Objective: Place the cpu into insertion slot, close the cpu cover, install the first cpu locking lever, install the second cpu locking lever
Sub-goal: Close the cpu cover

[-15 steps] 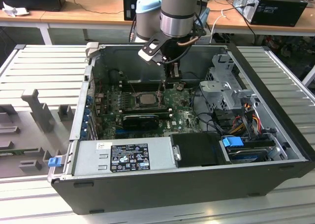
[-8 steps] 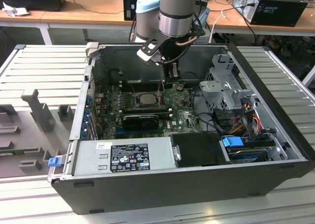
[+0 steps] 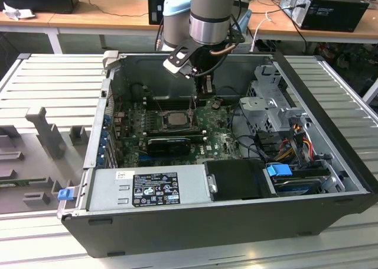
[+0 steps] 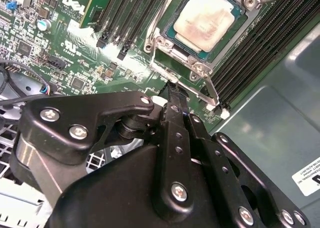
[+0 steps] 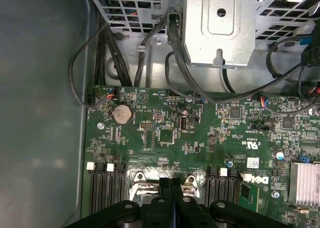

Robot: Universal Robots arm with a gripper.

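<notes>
– While the arm hangs over the open computer case, what do you see inside, from big to small?

– First the case itself, which lies on its side on a grey slatted table. Along its near wall sits the grey power supply, and at the exterior view's right there is a metal drive cage. On the floor of the case lies the green circuit board.

– And the gripper?

– The gripper is low inside the case, over the board and just beside the socket. In the first wrist view the two black fingers stand together with only a thin seam between them. If something thin is pinched there, I cannot tell.

– Where is the cpu?

– The cpu sits already in the insertion slot, with its silver top up, between the long black memory slots. The cpu cover seems to lie flat around it.

– And the levers?

– In the second wrist view one locking lever, a thin metal rod, runs along the socket's edge. The fingertip is just beside it, perhaps touching. If the lever is hooked down, I cannot say.

– Anything smaller?

– A round coin battery on the board, well apart from the socket.
</notes>
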